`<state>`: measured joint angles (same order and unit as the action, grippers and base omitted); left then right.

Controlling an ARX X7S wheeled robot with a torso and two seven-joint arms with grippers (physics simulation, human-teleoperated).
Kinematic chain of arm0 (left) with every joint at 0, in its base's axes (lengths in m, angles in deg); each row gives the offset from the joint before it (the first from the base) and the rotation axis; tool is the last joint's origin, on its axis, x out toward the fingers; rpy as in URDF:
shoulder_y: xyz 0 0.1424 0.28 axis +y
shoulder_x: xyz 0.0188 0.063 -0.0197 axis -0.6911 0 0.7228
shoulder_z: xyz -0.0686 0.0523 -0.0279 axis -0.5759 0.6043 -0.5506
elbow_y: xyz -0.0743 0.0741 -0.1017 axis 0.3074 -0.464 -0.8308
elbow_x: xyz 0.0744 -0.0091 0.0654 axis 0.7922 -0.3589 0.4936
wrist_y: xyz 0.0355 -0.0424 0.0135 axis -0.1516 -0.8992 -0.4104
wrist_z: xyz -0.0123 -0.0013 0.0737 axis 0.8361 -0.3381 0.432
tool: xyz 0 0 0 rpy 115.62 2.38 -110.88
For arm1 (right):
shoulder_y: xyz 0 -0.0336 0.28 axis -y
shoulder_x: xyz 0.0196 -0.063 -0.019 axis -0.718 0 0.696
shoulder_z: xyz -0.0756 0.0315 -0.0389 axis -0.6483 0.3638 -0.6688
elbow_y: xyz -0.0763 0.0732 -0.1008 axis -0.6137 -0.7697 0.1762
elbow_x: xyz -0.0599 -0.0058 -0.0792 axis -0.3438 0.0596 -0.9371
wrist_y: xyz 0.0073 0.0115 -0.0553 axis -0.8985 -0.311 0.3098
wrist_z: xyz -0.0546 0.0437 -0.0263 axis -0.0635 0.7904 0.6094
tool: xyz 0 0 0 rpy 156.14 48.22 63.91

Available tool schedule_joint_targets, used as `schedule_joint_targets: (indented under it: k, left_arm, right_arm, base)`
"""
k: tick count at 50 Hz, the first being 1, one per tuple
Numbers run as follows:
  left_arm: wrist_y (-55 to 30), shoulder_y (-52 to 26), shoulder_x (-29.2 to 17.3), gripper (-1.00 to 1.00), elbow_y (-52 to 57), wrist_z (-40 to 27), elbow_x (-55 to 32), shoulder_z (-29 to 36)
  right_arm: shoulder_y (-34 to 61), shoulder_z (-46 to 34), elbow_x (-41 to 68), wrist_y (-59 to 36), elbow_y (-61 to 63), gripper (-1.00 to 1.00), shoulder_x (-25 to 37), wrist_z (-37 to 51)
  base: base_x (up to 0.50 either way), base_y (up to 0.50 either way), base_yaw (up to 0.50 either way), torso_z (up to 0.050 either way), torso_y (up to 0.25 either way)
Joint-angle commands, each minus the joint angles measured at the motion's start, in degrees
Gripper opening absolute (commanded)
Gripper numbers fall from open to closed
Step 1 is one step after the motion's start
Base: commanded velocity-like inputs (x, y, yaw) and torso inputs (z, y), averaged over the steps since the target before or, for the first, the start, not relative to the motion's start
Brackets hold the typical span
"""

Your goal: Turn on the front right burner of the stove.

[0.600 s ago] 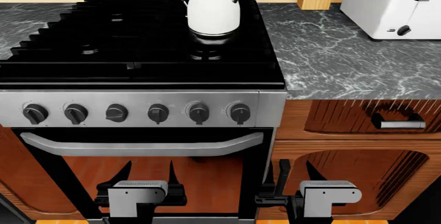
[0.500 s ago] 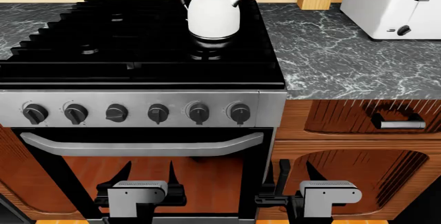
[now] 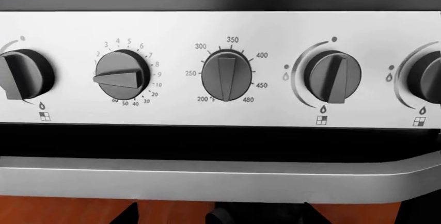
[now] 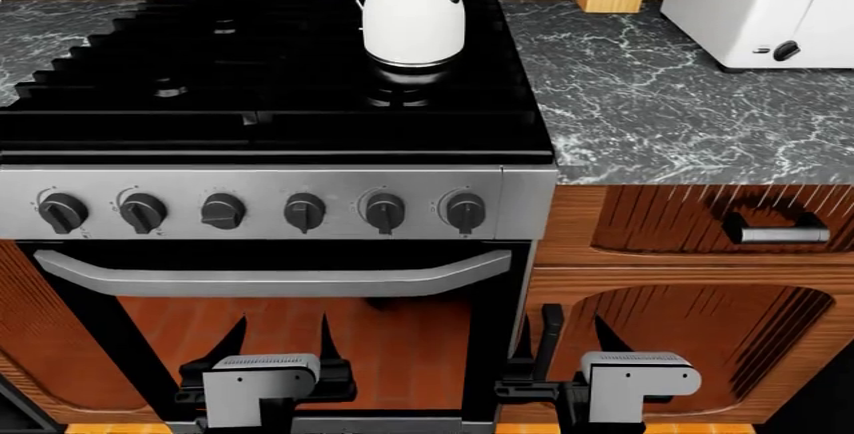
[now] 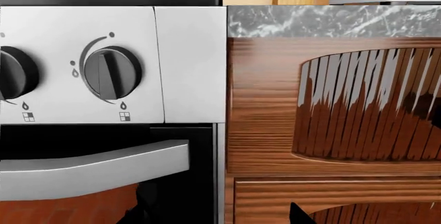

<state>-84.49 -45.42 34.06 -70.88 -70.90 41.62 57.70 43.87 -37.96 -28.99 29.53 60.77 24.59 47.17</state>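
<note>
Kettle (image 4: 412, 19) upright on the stove (image 4: 267, 104), behind the front right burner (image 4: 396, 95).

The wide gas stove with a black grated top (image 4: 160, 124) showed a stainless steel panel with six black knobs, all upright but one. Its round black front right burner with a greyish ring (image 4: 398, 97) sat unlit beneath the grate bars.

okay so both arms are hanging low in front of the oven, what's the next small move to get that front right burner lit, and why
Probably lower the body a little, keeping both grippers low in front of the oven. Both grippers hang open below the oven handle, touching nothing, and the right one sits nearest the rightmost knob on the stove, whose pointer is upright.
</note>
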Motion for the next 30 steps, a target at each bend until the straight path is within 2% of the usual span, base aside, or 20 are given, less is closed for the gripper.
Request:
schedule_joint_targets:
  k: [1, 30]
  left_arm:
    - [-0.2, -0.1, -1.0, 1.0, -0.5, -1.8, -0.6, 1.1]
    - [-1.0, -0.6, -2.5, 1.0, -1.0, -3.5, -3.2, 2.7]
  right_arm:
    - [0.3, -1.1, 0.9, 0.3, -0.9, 1.0, 0.9, 1.3]
    - [0.6, -3.1, 3.1, 0.3, -1.7, 1.0, 2.6, 3.6]
  base:
    - [0.0, 0.0, 0.0, -0.05, 0.0]
    - [0.0, 0.0, 0.0, -0.05, 0.0]
